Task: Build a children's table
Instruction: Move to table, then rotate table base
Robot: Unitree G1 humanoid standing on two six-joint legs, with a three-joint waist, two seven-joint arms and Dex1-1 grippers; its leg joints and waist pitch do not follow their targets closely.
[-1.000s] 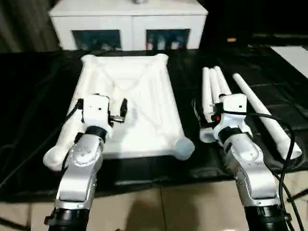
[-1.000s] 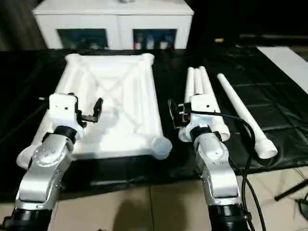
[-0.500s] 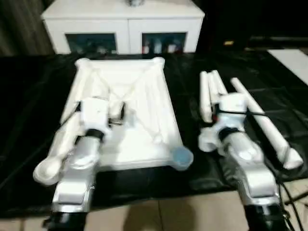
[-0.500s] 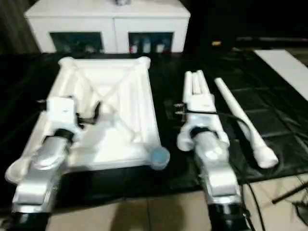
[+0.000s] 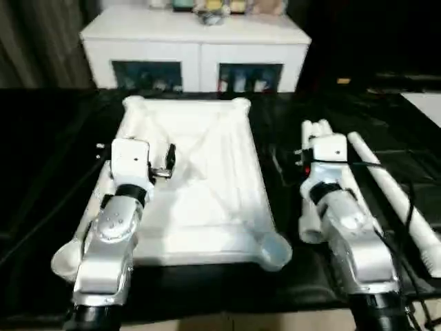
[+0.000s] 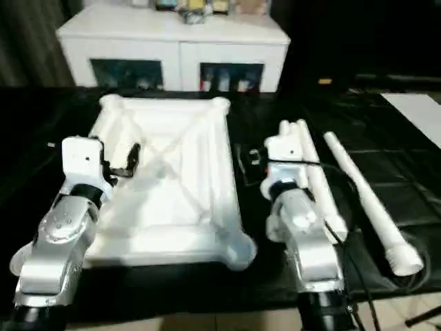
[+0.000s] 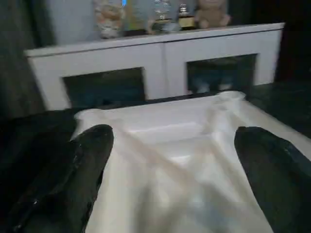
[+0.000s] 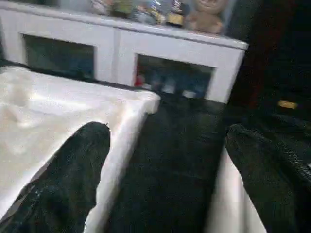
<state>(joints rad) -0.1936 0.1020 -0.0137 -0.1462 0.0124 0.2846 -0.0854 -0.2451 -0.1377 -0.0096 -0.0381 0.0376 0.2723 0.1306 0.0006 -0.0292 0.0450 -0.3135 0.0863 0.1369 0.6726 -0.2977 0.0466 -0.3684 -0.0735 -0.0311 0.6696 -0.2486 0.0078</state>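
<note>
Change: since a second ago my head view has tilted up, so more cabinet top shows; table parts lie as before, both arms have shifted level.
Surface: black-covered work table (image 5: pixel 41 172), its near edge below my forearms.
Room: white cabinet (image 5: pixel 196 48) with glass doors behind the far edge; small objects on top, too blurred to name.
Open room: bare black strip between table top and legs, more at far left.
Table top (image 5: pixel 200 186): upside down, ribbed X up, round corner sockets.
Legs (image 6: pixel 313 176): bundle beside the top, under my right arm; single leg (image 6: pixel 365 207) further right, apart.
Left gripper (image 7: pixel 170 160): spread wide over the top, holding nothing.
Right gripper (image 8: pixel 160 160): spread wide over the strip, empty.
</note>
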